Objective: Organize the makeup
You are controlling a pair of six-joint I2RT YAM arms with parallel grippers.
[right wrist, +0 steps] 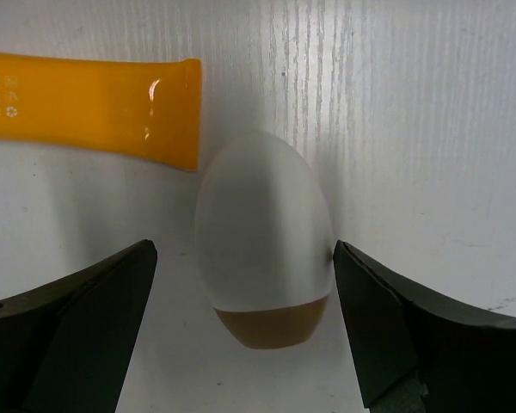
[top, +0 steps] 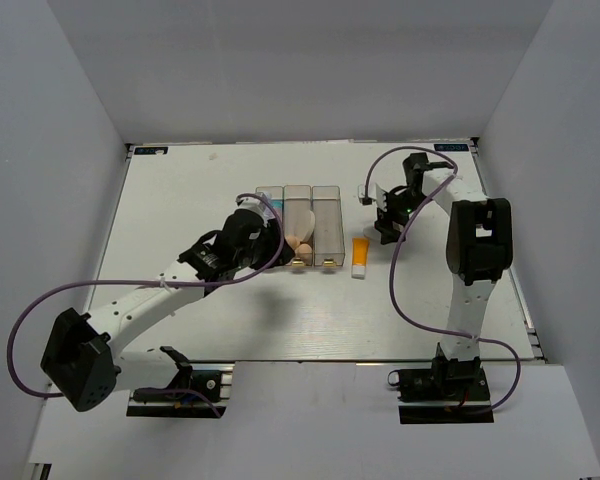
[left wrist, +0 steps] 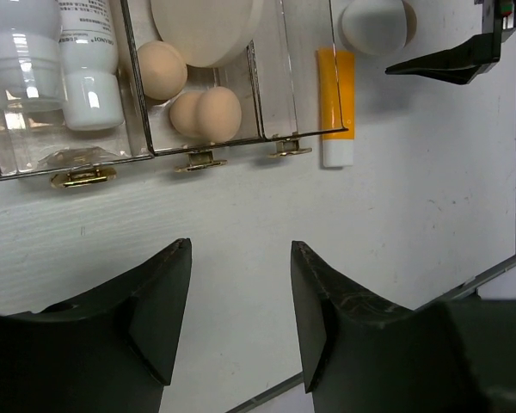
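Note:
The makeup is spread over bins and table. Two white tubes (left wrist: 90, 69) stand in the left clear bin. Two beige egg-shaped sponges (left wrist: 206, 114) and a round cream puff (left wrist: 206, 30) lie in the middle bin. An orange white-capped tube (top: 360, 257) lies on the table right of the bins. Beside its flat end rests a white-tan oval (right wrist: 262, 232). My right gripper (right wrist: 245, 249) is open, its fingers on either side of the oval without touching it. In front of the bins, my left gripper (left wrist: 241, 249) hangs open over bare table with nothing between its fingers.
Three clear rectangular bins (top: 327, 215) stand side by side at mid-table, gold clasps toward me. The right arm's purple cable (top: 398, 270) loops down past the orange tube. White walls close the table at the back and sides.

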